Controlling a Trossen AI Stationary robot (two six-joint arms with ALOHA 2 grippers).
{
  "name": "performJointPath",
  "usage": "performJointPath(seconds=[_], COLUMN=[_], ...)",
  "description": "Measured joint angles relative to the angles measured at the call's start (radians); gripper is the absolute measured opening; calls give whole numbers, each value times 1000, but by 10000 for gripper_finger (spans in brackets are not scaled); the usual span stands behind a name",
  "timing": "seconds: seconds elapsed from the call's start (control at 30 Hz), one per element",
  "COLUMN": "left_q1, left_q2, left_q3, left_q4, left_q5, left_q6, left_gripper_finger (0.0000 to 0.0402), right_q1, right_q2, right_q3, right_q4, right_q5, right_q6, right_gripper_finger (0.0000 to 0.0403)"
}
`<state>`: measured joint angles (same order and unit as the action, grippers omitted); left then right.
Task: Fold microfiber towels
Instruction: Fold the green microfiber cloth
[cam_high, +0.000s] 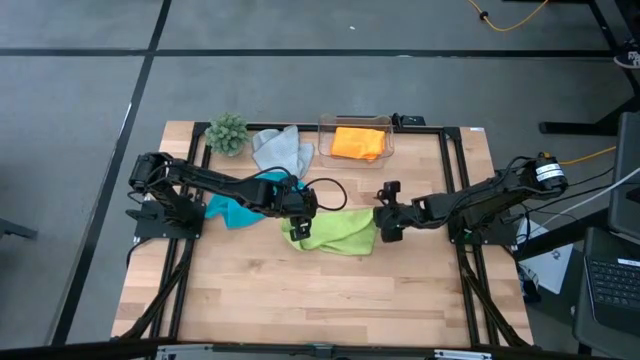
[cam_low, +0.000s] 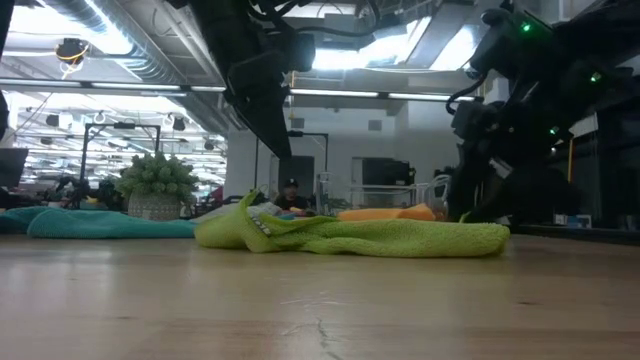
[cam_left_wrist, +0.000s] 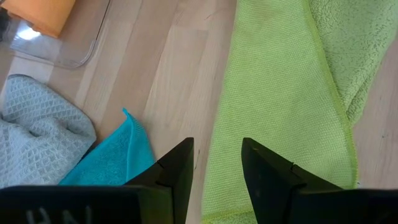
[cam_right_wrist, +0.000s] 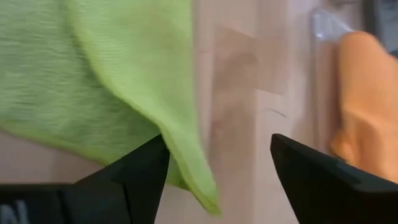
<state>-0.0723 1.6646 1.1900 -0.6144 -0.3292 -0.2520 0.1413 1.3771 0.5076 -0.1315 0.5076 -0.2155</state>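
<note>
High view first: I have the lime green towel (cam_high: 335, 232) lying rumpled near the middle of the desk (cam_high: 300, 300), with one gripper at each end of it. My left gripper (cam_high: 298, 226) sits over the towel's left end; from its wrist camera the fingers (cam_left_wrist: 177, 171) stand apart with a narrow gap, above the towel's edge, and I see nothing pinched between them. My right gripper (cam_high: 381, 224) is at the towel's right end, fingers (cam_right_wrist: 140, 168) spread wide, a corner of the green cloth hanging between them but not clamped. The turquoise towel (cam_high: 232, 208) lies under the left arm, just left of the green one. The grey towel (cam_high: 280, 150) is bunched at the back beside the small plant (cam_high: 227, 133), and the orange towel (cam_high: 358, 141) rests inside the clear box (cam_high: 388, 148).
</note>
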Motion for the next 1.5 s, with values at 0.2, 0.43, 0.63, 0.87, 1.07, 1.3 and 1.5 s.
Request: performJointPath(seconds=[0.2, 0.43, 0.63, 0.87, 1.07, 1.3, 1.5], left_q1=[0, 0, 0, 9, 9, -76, -107], left_q2=[0, 0, 7, 64, 116, 122, 132], left_q3=[0, 0, 0, 1, 1, 1, 0], left_q4=[0, 0, 83, 304, 252, 221, 203], left_q5=[0, 0, 12, 179, 365, 427, 384], left_q6=[-1, -1, 1, 111, 71, 70, 0], left_gripper_finger=[127, 127, 127, 128, 130, 133, 133], right_q1=[0, 0, -1, -2, -3, -4, -4], right_q2=[0, 0, 0, 0, 0, 0, 0], right_q3=[0, 0, -1, -1, -2, -2, -2], right_q4=[0, -1, 6, 44, 51, 51, 73], right_q5=[-32, -32, -28, 42, 41, 40, 40], right_q6=[1, 1, 22, 57, 107, 134, 144], right_gripper_finger=[209, 69, 9, 4, 3, 3, 3])
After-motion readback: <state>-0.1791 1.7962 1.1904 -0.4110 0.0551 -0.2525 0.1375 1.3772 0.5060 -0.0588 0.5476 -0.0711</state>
